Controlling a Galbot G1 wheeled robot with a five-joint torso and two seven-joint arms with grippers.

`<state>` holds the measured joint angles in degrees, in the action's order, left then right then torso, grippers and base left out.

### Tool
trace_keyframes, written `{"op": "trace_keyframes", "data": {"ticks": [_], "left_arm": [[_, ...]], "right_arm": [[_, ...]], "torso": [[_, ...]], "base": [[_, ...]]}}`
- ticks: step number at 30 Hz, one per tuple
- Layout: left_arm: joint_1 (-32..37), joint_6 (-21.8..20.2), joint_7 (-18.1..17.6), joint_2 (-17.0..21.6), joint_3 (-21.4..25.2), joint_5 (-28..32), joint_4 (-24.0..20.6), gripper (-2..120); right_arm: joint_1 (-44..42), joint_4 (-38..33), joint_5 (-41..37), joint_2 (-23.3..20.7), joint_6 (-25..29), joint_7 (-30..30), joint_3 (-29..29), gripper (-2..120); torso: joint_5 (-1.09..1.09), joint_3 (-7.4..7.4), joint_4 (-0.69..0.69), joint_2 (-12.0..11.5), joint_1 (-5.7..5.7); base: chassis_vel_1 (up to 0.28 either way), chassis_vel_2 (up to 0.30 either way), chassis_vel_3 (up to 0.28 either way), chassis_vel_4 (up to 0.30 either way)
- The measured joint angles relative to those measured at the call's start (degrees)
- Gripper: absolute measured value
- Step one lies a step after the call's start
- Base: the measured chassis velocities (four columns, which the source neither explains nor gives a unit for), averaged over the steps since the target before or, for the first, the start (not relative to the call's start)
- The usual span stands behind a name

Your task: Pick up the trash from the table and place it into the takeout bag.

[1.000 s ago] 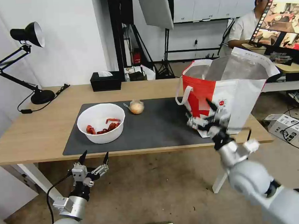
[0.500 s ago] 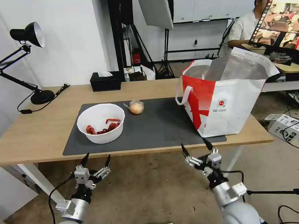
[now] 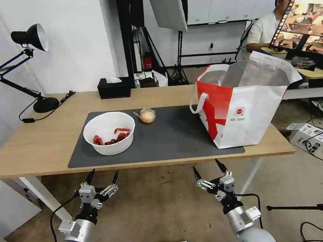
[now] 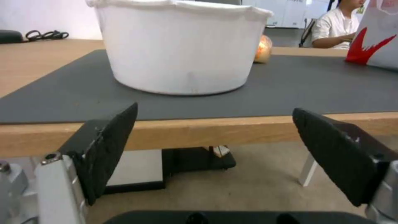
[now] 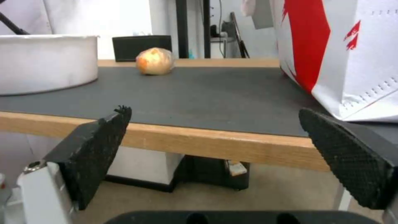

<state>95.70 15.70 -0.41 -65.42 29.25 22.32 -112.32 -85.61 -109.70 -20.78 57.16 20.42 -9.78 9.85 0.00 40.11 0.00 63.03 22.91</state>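
Both arms sit low in the bottom of the frame, in front of and below the table (image 3: 43,141) edge: left end effector (image 3: 102,177) and right end effector (image 3: 207,171) both spread wide, holding nothing. Mid-frame on the dark grey mat (image 3: 169,135) sits the white bowl of red shell scraps (image 3: 109,132), the clear-wrapped orange-yellow lump (image 3: 147,115) just behind it, and the takeout bag (image 3: 243,106) stands open at right. Risk I see: gripping the bowl by its rim could tip it and spill scraps.

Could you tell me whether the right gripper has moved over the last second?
Yes. The right gripper has dropped from in front of the takeout bag to below the table's front edge, open.
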Motion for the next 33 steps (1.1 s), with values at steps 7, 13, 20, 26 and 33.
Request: {"op": "trace_keyframes", "data": {"ticks": [7, 13, 20, 26, 33], "left_arm": [[0.36, 0.54, 0.03, -0.01, 0.35, -0.24, 0.17, 100], [0.23, 0.56, 0.01, -0.01, 0.18, -0.4, 0.28, 100], [0.41, 0.7, 0.01, -0.57, 0.3, -0.71, 0.4, 100], [0.46, 0.75, 0.02, -0.55, 0.7, -0.68, 0.42, 100], [0.5, 0.8, 0.02, -0.5, 1.15, -0.39, 0.43, 100]], "right_arm": [[5.17, 0.14, -1.96, -1.39, -2.42, -0.05, -2.41, 100], [17.08, 0.11, -7.64, -4.91, -7.06, 0.02, -8.6, 100], [35.16, 4.09, -14.28, -7.04, -10.18, 0.97, -16.79, 100], [46.84, 10.55, -18.23, -5.8, -11.08, 1.33, -22.36, 100], [59.92, 24.02, -20.68, 1.18, -11.19, 2.12, -28.9, 100]], "torso": [[0.0, 0.0, 0.0, 0.0, 0.0], [0.0, 0.0, -0.01, 0.0, 0.0], [-0.01, 0.01, 0.0, 0.0, 0.01], [0.0, 0.01, 0.0, -0.01, 0.01], [-0.01, 0.01, 0.0, -0.01, 0.01]], "base": [[0.0, 0.0, 0.0, 0.0], [0.0, 0.0, 0.0, 0.0], [0.0, 0.0, 0.0, 0.0], [0.0, 0.0, 0.0, 0.0], [0.0, 0.0, 0.0, 0.0]]}}
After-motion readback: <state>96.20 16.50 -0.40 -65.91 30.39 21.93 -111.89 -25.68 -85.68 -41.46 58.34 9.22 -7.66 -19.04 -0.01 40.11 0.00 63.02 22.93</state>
